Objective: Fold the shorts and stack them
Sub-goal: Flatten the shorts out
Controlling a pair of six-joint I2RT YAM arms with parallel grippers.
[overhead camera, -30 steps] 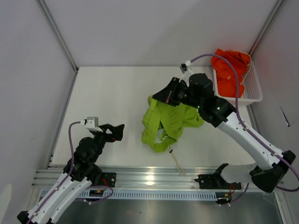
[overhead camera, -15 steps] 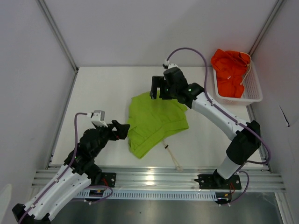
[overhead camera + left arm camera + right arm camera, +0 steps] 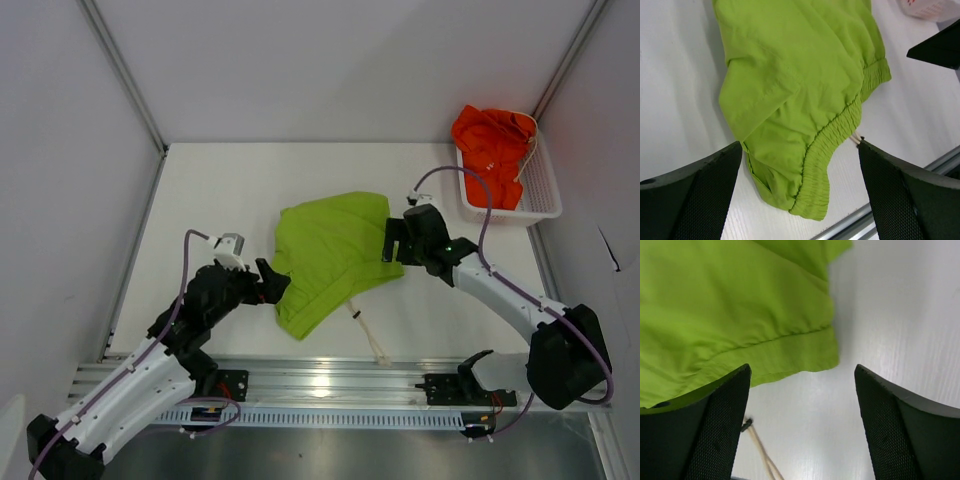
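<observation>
Near edge: a metal rail (image 3: 330, 378) runs the table's (image 3: 220, 190) full width, with both arm bases on it. A white drawstring (image 3: 375, 340) trails from the green shorts (image 3: 330, 255) toward this rail, its free end lying at the table's near edge.

Left gripper (image 3: 272, 284): jaws spread wide, holding nothing. It hovers well above the table at the left edge of the green shorts. We cannot tell whether a fingertip touches the cloth. In the left wrist view the gathered waistband curves between the two fingers (image 3: 705, 195), and bare table shows on either side of the near corner.

The green shorts lie spread mid-table, roughly flat with soft wrinkles. The near corner points at the rail and the far edge runs about level with the right gripper's top.

Right gripper (image 3: 390, 240): jaws also wide, holding nothing, at the right edge of the shorts. The right wrist view shows a hemmed corner of the cloth between the fingers (image 3: 705, 425), with white table to its right and the drawstring below it.

A strip of bare table separates that right edge from the basket (image 3: 545, 200). Bare surface also stretches left of the shorts and beyond them to the back wall.

Far right corner: the basket stands against the side wall. The orange shorts (image 3: 492, 145) are heaped in it, spilling over its far rim, well apart from the green pair.
</observation>
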